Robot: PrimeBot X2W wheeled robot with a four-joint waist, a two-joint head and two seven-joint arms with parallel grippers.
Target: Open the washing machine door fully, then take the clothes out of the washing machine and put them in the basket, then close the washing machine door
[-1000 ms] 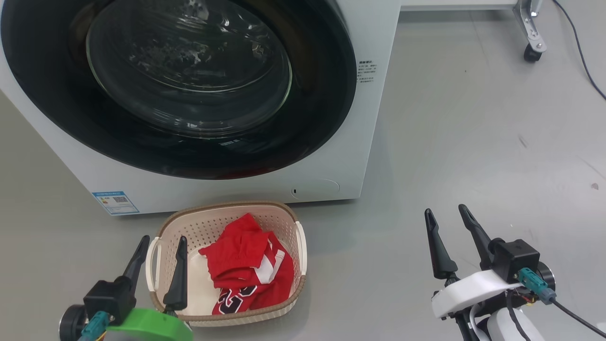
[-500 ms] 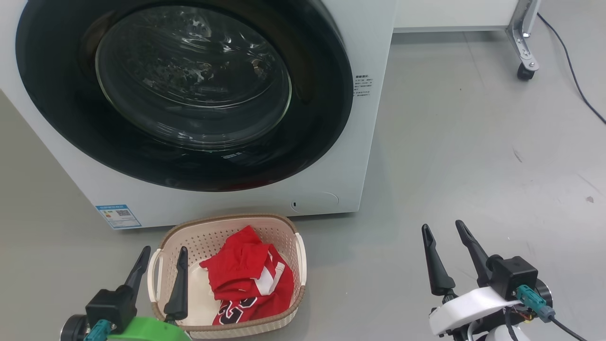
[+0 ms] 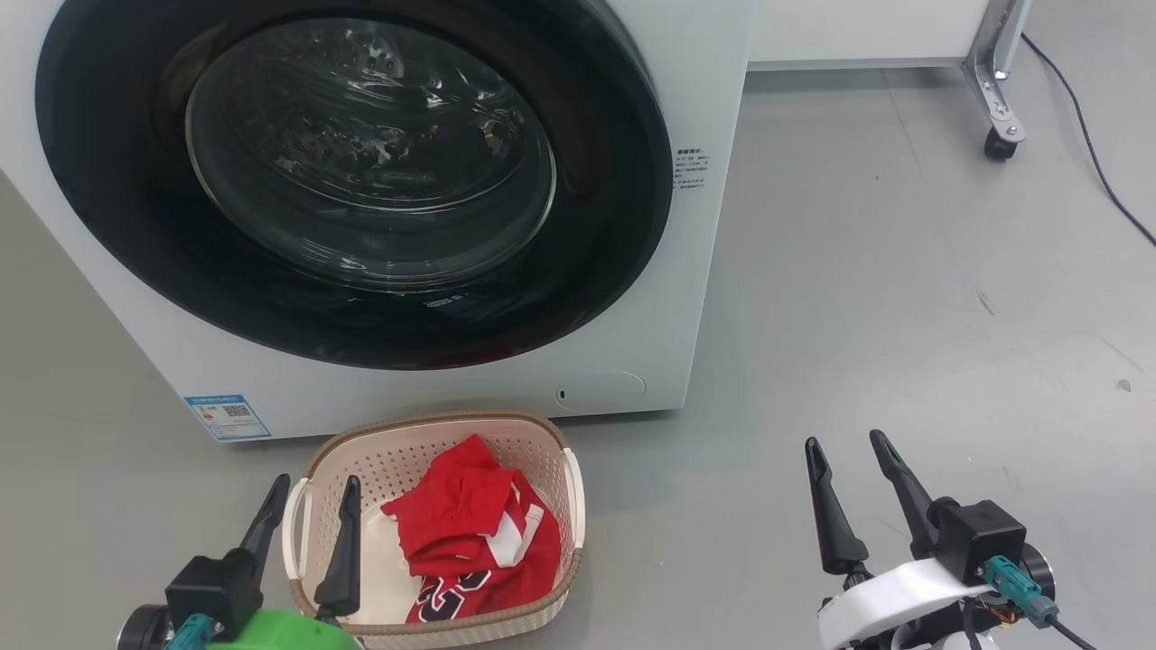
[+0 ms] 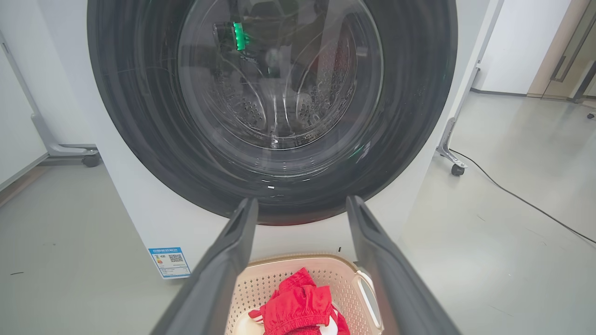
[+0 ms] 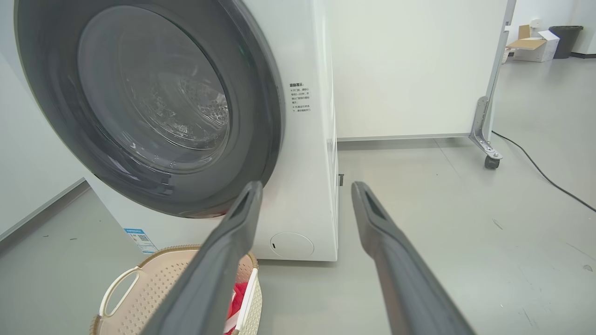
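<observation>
Red cloth, white-trimmed, black numerals at the near edge: the clothes [image 3: 470, 524], heaped in the basket [image 3: 424, 424], bunched toward its right half, pale bottom bare at its left. Cream, perforated, brown-rimmed; sits on the grey floor [image 3: 903, 271] just ahead of the left gripper [image 3: 315, 480]. Jaws there spread wide, holding nothing; fingertips [image 3: 346, 515] across the basket's left handle in the head view, touching it or clear of it, hard to tell. Likewise the right gripper [image 3: 845, 440]: spread wide and empty, basket well to its left, bare floor beneath.

Ahead of and above both grippers: the washing machine [image 3: 668, 316], with the washing machine door [image 3: 361, 181] shut flush against it. Through the left wrist camera, straight on: perforated steel drum [image 4: 279, 111] legible behind the glass bowl, blue sticker [image 4: 170, 262] low to the left. Through the right wrist camera, oblique: glare on the glass instead, plus the machine's white side, a round flap [image 5: 292, 245] low on the front, a castor [image 5: 490, 162] and a black cable [image 5: 540, 173] across the floor beyond.
</observation>
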